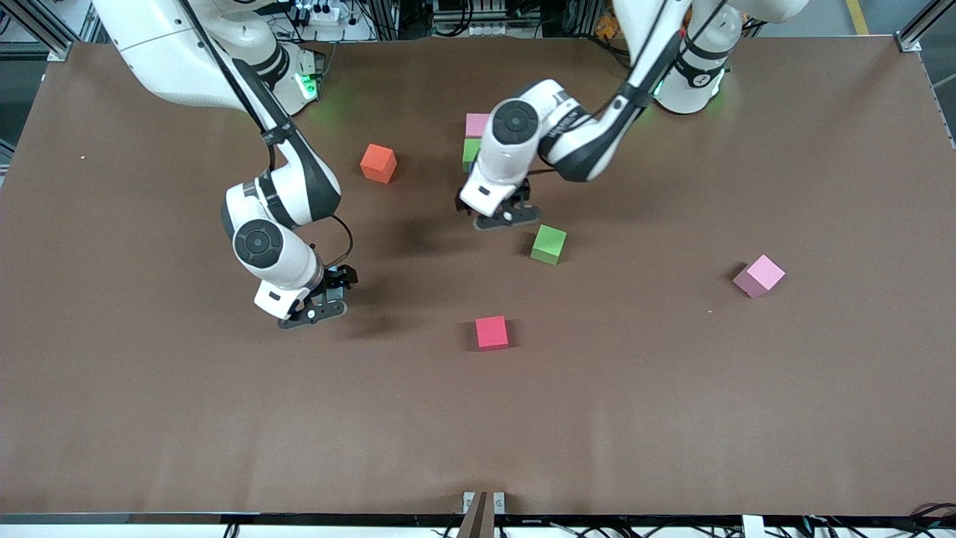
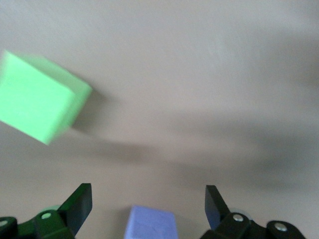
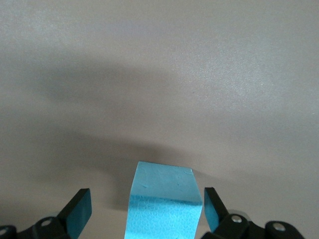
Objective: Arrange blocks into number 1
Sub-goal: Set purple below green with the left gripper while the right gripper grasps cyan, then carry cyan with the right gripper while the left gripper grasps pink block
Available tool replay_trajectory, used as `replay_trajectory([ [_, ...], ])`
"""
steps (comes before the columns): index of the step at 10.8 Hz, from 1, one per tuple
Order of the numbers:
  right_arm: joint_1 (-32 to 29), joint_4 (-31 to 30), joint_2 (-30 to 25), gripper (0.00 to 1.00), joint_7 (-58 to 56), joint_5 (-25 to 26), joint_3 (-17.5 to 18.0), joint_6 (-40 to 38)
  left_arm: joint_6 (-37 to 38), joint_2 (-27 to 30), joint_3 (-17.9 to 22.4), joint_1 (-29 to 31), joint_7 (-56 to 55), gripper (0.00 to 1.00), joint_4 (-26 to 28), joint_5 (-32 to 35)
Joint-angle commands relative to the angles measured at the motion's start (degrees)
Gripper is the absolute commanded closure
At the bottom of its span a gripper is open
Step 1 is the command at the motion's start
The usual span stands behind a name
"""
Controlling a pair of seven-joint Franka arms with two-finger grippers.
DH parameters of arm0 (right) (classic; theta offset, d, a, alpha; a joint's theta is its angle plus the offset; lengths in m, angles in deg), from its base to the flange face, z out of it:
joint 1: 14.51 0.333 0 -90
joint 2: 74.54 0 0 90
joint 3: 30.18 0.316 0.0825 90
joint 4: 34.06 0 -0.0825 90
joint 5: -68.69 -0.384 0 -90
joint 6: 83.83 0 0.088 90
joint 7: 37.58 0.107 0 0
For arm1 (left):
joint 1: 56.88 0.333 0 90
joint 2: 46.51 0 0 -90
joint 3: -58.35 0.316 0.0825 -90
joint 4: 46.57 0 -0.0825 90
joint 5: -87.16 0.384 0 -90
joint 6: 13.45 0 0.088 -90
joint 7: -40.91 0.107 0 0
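Left tool open over the counter, purple block loose between its fingers, beside the column's pink block and green block. Right tool open, light blue block between its fingers, not clamped. Risk: a finger clips the purple block on withdrawal, skewing the column; second green block sits near

Even overhead light; soft arm shadows on table; green block motion-blurred.
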Motion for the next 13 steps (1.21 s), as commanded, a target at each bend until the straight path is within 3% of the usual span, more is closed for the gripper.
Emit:
replay_trajectory([
  [1,-1.78,-1.04,-1.09,0.0,-2.13,0.74,0.33,-0.46,3.74,3.73,2.22,4.32,4.79,0.0,1.08,1.29],
  [6,-2.76,-3.32,-1.01,0.0,-1.52,0.56,0.33,-0.03,5.07,4.8,13.11,13.3,32.97,0.0,1.34,1.29],
  [8,-2.93,-4.9,-0.92,0.0,-0.9,-2.23,0.42,0.15,5.16,4.97,17.95,15.4,43.51,0.0,1.7,1.2],
  [9,-3.02,-5.51,-1.0,0.05,-0.9,-3.65,0.42,0.15,6.2,5.06,20.49,17.07,49.05,0.0,1.78,1.03],
  [10,-2.93,-5.61,-1.18,0.67,-0.81,-3.83,0.42,0.15,7.87,5.15,23.65,17.43,49.8,0.0,1.7,0.42],
  [11,-2.76,-5.61,-1.53,1.0,-0.29,-5.58,0.42,0.41,8.41,5.15,26.38,17.44,49.72,0.0,1.7,0.24],
  [13,-0.49,-5.43,-2.32,1.0,0.5,-7.17,0.51,0.77,9.64,4.89,29.21,17.44,48.5,0.0,1.7,-0.2],
])
